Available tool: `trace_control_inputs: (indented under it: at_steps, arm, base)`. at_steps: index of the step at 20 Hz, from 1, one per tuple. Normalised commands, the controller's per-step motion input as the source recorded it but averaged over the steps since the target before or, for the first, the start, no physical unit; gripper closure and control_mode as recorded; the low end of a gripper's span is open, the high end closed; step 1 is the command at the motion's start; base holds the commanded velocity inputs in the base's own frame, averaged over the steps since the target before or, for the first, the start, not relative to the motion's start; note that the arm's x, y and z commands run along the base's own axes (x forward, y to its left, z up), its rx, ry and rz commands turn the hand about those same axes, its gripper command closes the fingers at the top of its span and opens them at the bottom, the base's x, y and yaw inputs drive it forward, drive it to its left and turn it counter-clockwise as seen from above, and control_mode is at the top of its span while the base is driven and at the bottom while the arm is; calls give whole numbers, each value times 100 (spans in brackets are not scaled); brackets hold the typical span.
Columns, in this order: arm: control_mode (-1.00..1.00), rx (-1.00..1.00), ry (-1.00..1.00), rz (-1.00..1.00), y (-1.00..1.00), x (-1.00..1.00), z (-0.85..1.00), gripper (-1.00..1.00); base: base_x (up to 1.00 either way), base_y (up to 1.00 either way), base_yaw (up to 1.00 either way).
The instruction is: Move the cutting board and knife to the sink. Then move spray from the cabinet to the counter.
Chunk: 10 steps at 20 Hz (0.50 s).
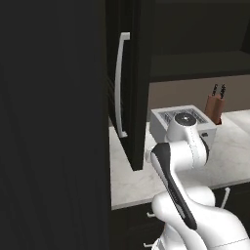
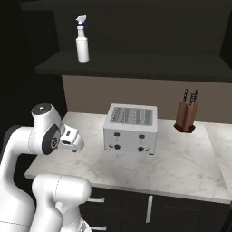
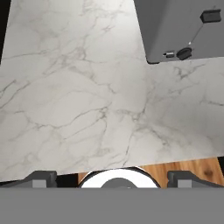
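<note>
The spray, a small white bottle with a blue-and-white trigger, stands upright on the dark shelf of the cabinet, up and to the left of the toaster. The cabinet door hangs open with its long silver handle showing. My gripper is open with nothing between its fingertips, and it looks straight down on the marble counter. My hand hovers low over the counter's left end, well below the spray. The cutting board, knife and sink are out of view.
A silver toaster sits mid-counter, its corner just ahead of my hand. A brown knife block with black-handled knives stands at the back right. The open door edge juts over the counter beside my arm. Dark drawers sit below.
</note>
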Motion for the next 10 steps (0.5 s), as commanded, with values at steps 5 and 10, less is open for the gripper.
trace_control_inputs:
  at_steps: [5,10]
  arm:
    - [100,0,0,0,0,0,0,-100]
    - [100,0,0,0,0,0,0,-100]
  base:
    - [0,0,0]
    - [-1,0,1]
